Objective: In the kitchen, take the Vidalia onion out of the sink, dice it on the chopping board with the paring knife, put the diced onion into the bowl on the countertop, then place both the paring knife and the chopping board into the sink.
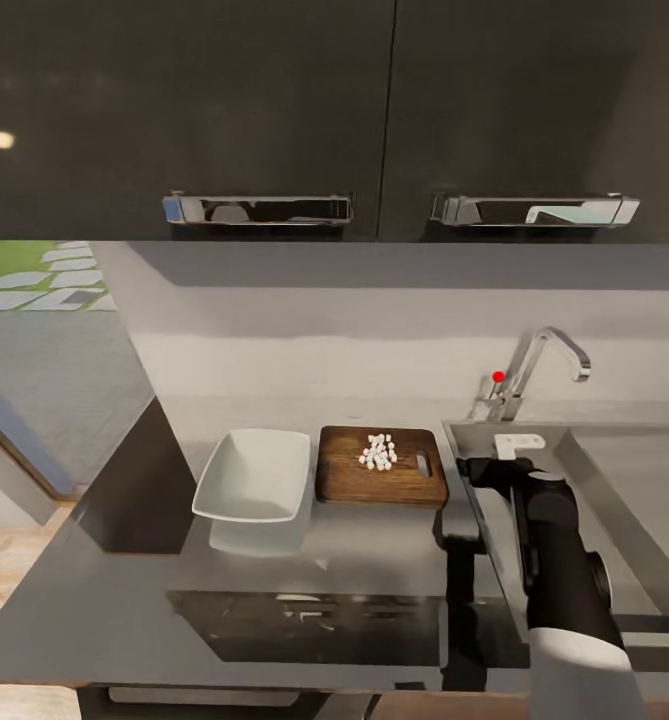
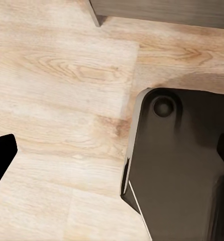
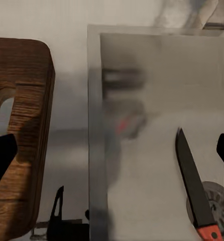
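The diced onion point(image 1: 377, 452) lies as a small heap of white pieces on the dark brown chopping board point(image 1: 384, 480), which rests on the grey countertop point(image 1: 374, 550). Left of the board stands the white bowl point(image 1: 254, 475), with nothing in it. The paring knife point(image 3: 194, 187) lies flat on the floor of the sink point(image 3: 94, 125), its red handle near the drain point(image 3: 218, 200). My right gripper point(image 1: 477, 470) hangs open over the sink's left rim point(image 1: 456, 432), between board and basin, holding nothing. In the right wrist view the right gripper point(image 3: 112, 155) spans the board's end point(image 3: 19, 125) and the knife. My left gripper point(image 2: 112, 153) is open, pointing at the floor.
A chrome faucet point(image 1: 539, 365) with a red knob point(image 1: 498, 377) stands behind the sink. Dark wall cabinets with bar handles point(image 1: 257, 208) hang overhead. The countertop's left end point(image 1: 124, 480) drops off toward a doorway. Wooden floor point(image 2: 62, 75) and my dark base point(image 2: 177, 165) are below.
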Controlling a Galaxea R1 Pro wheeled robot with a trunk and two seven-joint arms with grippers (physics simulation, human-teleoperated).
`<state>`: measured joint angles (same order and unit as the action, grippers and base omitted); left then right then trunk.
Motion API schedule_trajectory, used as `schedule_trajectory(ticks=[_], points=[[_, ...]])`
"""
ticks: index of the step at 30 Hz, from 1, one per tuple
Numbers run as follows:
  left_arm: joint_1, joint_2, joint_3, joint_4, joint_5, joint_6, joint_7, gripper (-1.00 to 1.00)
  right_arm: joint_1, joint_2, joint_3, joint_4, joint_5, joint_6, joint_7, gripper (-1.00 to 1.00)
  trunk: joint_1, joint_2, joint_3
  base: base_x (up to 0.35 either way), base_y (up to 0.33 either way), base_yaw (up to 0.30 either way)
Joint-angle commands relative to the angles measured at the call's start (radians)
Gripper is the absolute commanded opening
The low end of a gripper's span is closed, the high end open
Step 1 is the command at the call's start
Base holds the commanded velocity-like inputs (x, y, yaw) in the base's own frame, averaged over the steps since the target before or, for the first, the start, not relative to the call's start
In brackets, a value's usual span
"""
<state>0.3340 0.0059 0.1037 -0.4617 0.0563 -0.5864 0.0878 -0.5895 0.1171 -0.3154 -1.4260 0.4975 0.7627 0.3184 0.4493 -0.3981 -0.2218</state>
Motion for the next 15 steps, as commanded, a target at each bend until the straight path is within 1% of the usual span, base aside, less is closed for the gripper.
schedule_trajectory(ticks=[1,4,9,15], points=[[0.0,0.0,-0.003,-0.002,0.005,-0.001,0.001,1.0,-0.001,0.001,-0.002,-0.006,0.01,0.003,0.01,1.0,0.001,-0.002,-0.002,0.0,0.0,0.0],[0.0,0.0,-0.003,-0.002,0.005,-0.001,0.001,1.0,-0.001,0.002,-0.002,-0.013,0.01,0.003,0.01,1.0,0.001,-0.002,-0.002,0.044,0.03,0.0],[0.0,0.0,-0.003,-0.002,0.005,-0.001,0.001,1.0,-0.001,0.004,-0.002,-0.013,0.007,0.004,0.01,1.0,0.001,-0.002,-0.002,0.178,0.136,0.0],[0.0,0.0,-0.003,-0.002,0.005,-0.001,0.001,1.0,-0.001,0.004,-0.003,-0.013,0.006,0.002,0.016,1.0,0.001,-0.002,-0.002,0.028,0.021,0.0]])
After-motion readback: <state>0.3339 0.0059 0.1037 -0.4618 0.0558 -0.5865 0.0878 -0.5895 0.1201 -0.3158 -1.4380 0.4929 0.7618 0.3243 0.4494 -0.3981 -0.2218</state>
